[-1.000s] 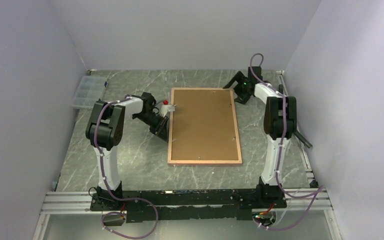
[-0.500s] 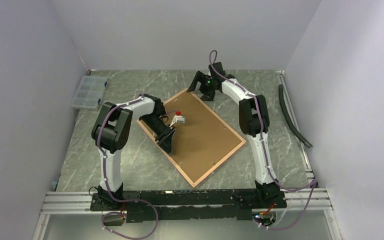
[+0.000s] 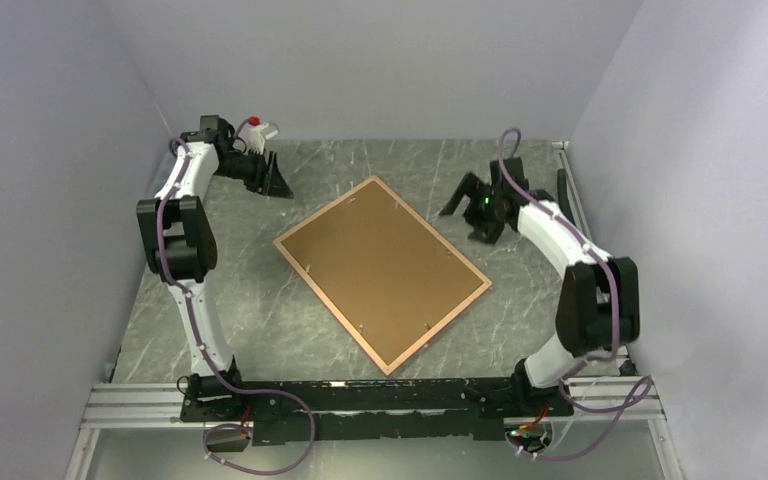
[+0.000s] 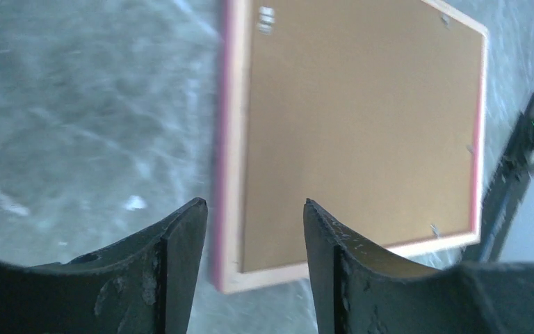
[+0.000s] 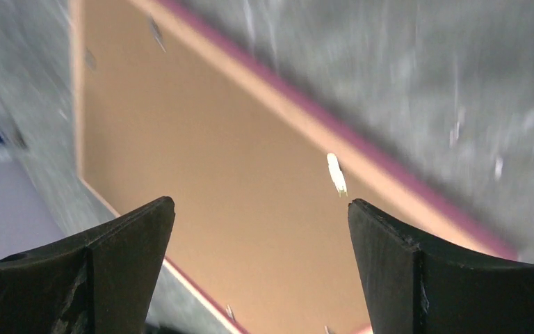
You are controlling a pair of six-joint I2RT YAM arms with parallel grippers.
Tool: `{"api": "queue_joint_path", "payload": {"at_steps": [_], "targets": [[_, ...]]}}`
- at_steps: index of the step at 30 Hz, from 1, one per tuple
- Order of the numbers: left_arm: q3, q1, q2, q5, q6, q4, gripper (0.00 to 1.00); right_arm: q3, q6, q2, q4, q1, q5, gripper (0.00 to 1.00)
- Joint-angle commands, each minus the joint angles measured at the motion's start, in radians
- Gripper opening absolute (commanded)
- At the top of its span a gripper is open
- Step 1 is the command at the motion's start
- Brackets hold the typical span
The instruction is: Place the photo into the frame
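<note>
Item one, the frame [image 3: 334,309]: I see it lying flat and back-up on the surface [image 3: 260,310], roughly at the middle, turned diagonally so that one corner points to the far wall and one to the arm bases. Its rail shows tan on top with a pink edge along the outer side, plain in the left wrist view [image 4: 228,153] and in the right wrist view [image 5: 361,149]. Item two, the backing board [image 3: 383,272]: plain brown, it fills the frame from rail to rail, with small metal tabs [image 5: 336,172] spaced along its border. Item three, the left tool [image 3: 274,178]: raised at the far left corner of the surface, well apart from the frame, looking back toward it; its fingers stand apart with nothing between them [image 4: 254,205]. Item four, the right tool [image 3: 468,216]: near the frame's far right side but not touching it, fingers spread wide and holding nothing [image 5: 261,202], with the board and rail showing through the gap. Item five, the surface itself: grey-green and marbled, enclosed by pale walls on three sides.
</note>
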Motion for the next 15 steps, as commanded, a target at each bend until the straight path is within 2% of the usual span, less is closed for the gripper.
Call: {"api": "queue_joint_path", "payload": {"at_steps": [1,7,10,15], "targets": [[0.043,-0.012,0.115,0.019,-0.198,0.201,0.6,-0.257,0.046,-0.182,-0.075,0.029,-0.056,1.0],[0.027,-0.04,0.164,0.058,-0.168,0.188,0.59,-0.451,0.086,-0.383,-0.165,0.033,-0.158,1.0],[-0.001,-0.048,0.177,0.065,-0.123,0.159,0.58,-0.526,0.119,-0.452,-0.157,0.036,-0.207,1.0],[-0.049,-0.05,0.191,-0.04,-0.089,0.185,0.51,-0.596,0.143,-0.436,-0.096,0.045,-0.238,1.0]]}}
